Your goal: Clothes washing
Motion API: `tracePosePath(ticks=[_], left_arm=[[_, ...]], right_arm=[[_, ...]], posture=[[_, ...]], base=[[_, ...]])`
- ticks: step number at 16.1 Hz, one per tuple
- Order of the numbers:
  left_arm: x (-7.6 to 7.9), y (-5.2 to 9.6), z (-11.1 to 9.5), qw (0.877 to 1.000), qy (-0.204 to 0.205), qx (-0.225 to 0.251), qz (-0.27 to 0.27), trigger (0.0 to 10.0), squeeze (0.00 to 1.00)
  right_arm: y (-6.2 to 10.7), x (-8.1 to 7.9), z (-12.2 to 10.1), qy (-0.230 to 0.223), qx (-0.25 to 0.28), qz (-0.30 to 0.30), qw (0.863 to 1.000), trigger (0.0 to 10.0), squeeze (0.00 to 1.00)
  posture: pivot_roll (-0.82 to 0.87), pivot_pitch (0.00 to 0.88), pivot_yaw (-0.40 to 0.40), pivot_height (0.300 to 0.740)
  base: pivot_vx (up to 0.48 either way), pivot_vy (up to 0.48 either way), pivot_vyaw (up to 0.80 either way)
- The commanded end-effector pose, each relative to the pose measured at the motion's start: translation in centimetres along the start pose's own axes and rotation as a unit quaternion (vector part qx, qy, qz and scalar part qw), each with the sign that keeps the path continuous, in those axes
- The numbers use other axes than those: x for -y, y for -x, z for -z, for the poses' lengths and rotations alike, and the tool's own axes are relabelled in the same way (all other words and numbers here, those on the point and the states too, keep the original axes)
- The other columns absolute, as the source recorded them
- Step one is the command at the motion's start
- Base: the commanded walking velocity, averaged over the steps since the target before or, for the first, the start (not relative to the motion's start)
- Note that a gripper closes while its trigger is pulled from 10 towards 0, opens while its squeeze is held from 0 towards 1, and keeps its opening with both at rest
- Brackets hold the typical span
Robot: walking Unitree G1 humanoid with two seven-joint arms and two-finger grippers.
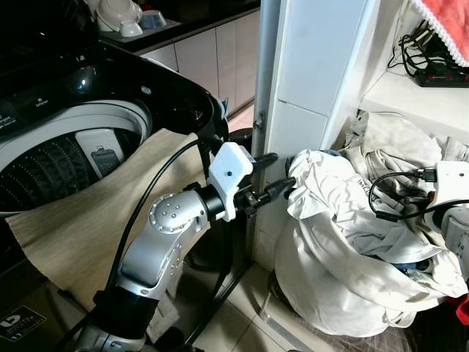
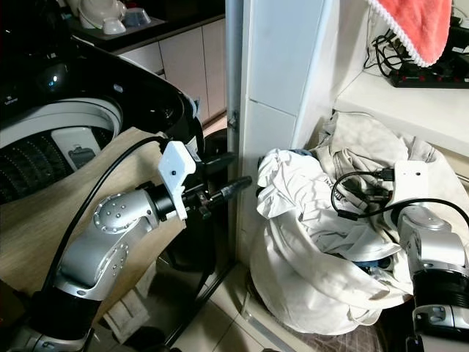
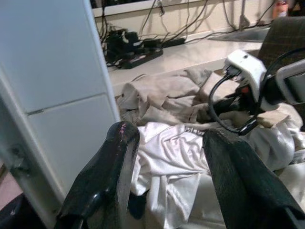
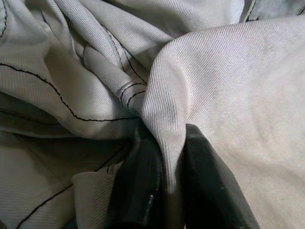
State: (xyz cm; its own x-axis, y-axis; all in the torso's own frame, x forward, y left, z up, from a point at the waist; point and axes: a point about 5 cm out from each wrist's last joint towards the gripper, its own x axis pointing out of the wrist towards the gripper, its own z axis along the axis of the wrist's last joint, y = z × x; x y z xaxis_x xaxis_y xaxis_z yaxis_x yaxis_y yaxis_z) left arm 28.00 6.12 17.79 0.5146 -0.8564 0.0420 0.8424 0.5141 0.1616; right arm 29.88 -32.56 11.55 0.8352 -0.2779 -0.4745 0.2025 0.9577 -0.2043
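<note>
Pinching white laundry (image 4: 205, 76), left fingers (image 4: 143, 191) seemingly beside tiled pillar (image 1: 315, 66).

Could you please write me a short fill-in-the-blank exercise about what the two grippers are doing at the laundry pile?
1. The right gripper is shut on a fold of ____ cloth.
2. The left gripper points at the white laundry pile with its fingers ____.
3. A beige cloth is draped over the rim of the ____.
4. The towel hanging at the top right is ____ in colour.

Missing words: white; open; washing machine; red
</note>
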Motion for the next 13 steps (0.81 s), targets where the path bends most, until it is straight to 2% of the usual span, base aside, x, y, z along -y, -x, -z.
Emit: tracePosePath(ticks=[1,3,4,6,7,8,9,10,12,13], left_arm=[[0.0,0.1,-0.2,1.0,-0.001,-0.004,0.008,10.0,0.0],[0.0,0.0,-0.2,1.0,-0.007,-0.003,0.008,10.0,0.0],[-0.1,0.1,-0.2,1.0,-0.011,-0.006,0.009,10.0,0.0],[-0.7,0.2,-0.6,1.0,-0.013,0.005,-0.006,10.0,0.0],[-0.8,0.2,-0.7,1.0,-0.014,0.009,-0.009,10.0,0.0],[-1.0,0.2,-0.9,1.0,-0.016,0.012,-0.014,10.0,0.0],[-1.2,0.1,-1.0,1.0,-0.017,0.014,-0.015,10.0,0.0],[-1.3,0.0,-1.1,1.0,-0.017,0.015,-0.015,10.0,0.0],[-1.9,-0.2,-1.6,0.999,-0.014,0.017,-0.036,10.0,0.0],[-2.5,-0.4,-2.8,0.998,-0.013,0.041,-0.05,10.0,0.0]], right_arm=[[0.3,-0.1,-0.5,-0.007,0.015,-0.003,1.0,0.0,0.0],[1.0,0.4,-1.4,-0.025,0.043,-0.004,0.999,0.0,0.0],[1.7,1.0,-2.5,-0.026,0.069,0.002,0.997,0.0,0.0],[4.1,2.7,-6.3,-0.015,0.15,0.014,0.989,0.0,0.0],[4.7,3.0,-7.1,-0.012,0.165,0.018,0.986,0.0,0.0],[6.2,3.5,-9.5,-0.021,0.204,0.005,0.979,0.0,0.0],[8.1,2.8,-12.0,-0.032,0.24,-0.066,0.968,0.0,0.0],[8.8,2.4,-12.7,-0.028,0.253,-0.094,0.962,0.0,0.0],[12.4,0.9,-15.9,-0.028,0.324,-0.202,0.924,0.0,0.0],[14.3,0.3,-18.0,-0.063,0.372,-0.249,0.892,0.0,0.0]], posture=[[-0.17,0.0,0.046,0.74],[-0.17,0.0,0.047,0.74],[-0.17,0.0,0.047,0.74],[-0.17,0.0,0.049,0.74],[-0.17,0.0,0.049,0.74],[-0.18,0.0,0.055,0.74],[-0.18,0.0,0.055,0.74],[-0.18,0.0,0.055,0.74],[-0.18,0.0,0.053,0.74],[-0.18,0.0,0.05,0.74]], base=[[0.0,0.0,0.0],[0.0,0.0,0.0],[0.0,0.0,0.0],[0.0,0.0,0.0],[0.0,0.0,0.0],[0.0,0.0,0.0],[0.0,0.0,0.0],[0.0,0.0,0.0],[0.0,0.0,0.0],[0.0,0.0,0.0]])
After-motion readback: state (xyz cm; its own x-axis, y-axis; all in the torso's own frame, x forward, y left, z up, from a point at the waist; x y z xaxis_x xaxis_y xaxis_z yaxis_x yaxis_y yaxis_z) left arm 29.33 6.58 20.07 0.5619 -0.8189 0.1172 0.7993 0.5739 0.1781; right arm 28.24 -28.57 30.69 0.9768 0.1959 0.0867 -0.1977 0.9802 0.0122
